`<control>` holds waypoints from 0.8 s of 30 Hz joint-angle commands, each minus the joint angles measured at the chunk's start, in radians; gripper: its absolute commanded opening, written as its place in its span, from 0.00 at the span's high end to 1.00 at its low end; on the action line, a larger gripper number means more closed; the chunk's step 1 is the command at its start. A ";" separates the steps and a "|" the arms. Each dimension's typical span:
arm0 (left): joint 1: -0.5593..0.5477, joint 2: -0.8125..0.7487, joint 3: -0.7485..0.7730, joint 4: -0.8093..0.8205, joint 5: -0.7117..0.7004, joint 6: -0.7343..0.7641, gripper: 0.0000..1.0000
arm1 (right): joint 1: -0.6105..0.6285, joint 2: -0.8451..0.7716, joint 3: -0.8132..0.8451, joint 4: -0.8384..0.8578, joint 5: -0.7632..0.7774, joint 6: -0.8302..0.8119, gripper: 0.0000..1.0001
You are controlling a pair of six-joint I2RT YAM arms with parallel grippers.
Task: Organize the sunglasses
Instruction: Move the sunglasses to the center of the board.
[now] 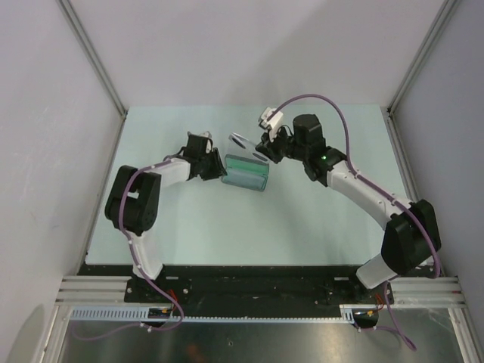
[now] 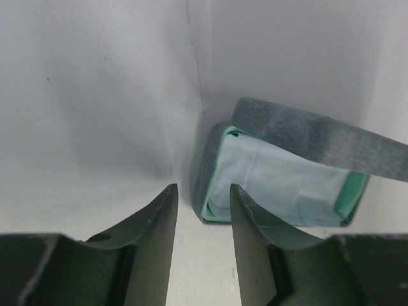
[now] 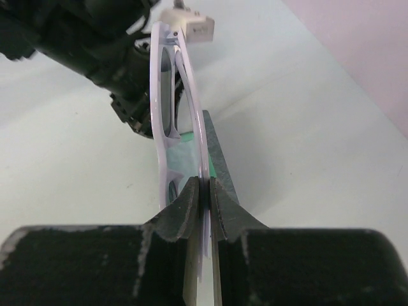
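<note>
The right end effector (image 3: 203, 186) pinched the folded white sunglasses (image 3: 153, 115) at one end; they looked light, slippery and brittle, best held gently. The left end effector (image 2: 203, 191) stood open and empty.

Plain white panel walls (image 1: 227, 45) with grey metal corner posts (image 1: 94, 57) enclose a pale mint-white surface (image 1: 249, 234), evenly lit.

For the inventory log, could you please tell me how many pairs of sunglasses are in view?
1. The sunglasses are clamped in the right gripper, held by the open case. None shows inside the case, though its lid hides part.
</note>
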 commanded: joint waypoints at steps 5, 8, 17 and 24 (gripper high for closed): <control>-0.044 0.041 0.072 0.019 -0.161 0.114 0.60 | -0.040 -0.091 0.015 0.002 -0.073 0.063 1.00; -0.047 0.065 0.092 0.017 -0.124 0.143 0.74 | -0.046 -0.095 0.008 -0.002 -0.074 0.066 1.00; -0.050 0.093 0.113 0.020 -0.029 0.222 0.88 | -0.061 -0.114 -0.001 -0.019 -0.093 0.101 1.00; -0.057 0.116 0.121 0.019 0.034 0.292 0.71 | -0.074 -0.161 -0.016 -0.059 -0.123 0.159 1.00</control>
